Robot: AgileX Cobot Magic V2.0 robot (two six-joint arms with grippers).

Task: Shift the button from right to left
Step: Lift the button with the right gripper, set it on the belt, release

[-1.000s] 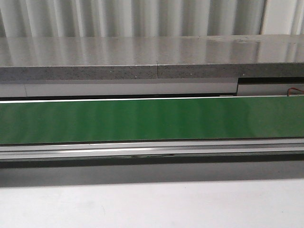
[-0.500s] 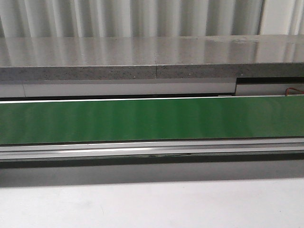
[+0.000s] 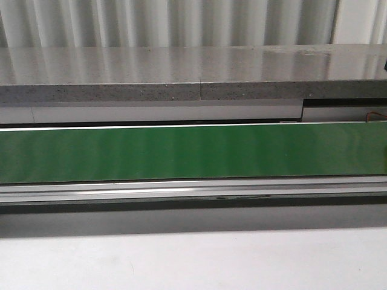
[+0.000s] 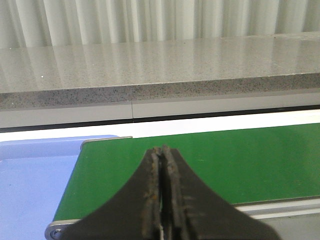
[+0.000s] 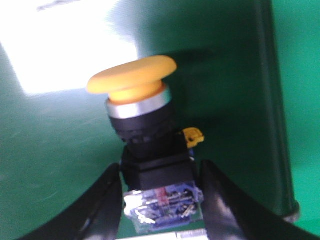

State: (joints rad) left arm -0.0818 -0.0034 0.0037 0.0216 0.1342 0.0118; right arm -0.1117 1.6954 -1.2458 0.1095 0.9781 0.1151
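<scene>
Button: small push-button with round yellow-orange mushroom cap, silver ring, black collar and translucent blue-grey contact block (image 5: 142, 145); seen only in the right wrist view, held above the green belt with the cap pointing away from the tool. Not visible in the front view.
Right tool: (image 5: 160, 200) two black fingers (image 5: 107, 200) either side of the contact block, closed on it; gripping. Both are in contact with the block.
Left tool: (image 4: 162, 200) black fingers pressed together, pads meeting along a thin seam; clenched on nothing, poised over the near edge of the belt.
Belt: long flat green conveyor belt (image 3: 181, 151) running side to side along the counter, silver rail along its near edge; bare in the front view.
Counter: grey speckled stone-look counter (image 3: 151, 66) behind the belt's far edge.
Tray: pale blue surface (image 4: 35, 175) abutting the belt's end, left wrist view only.
</scene>
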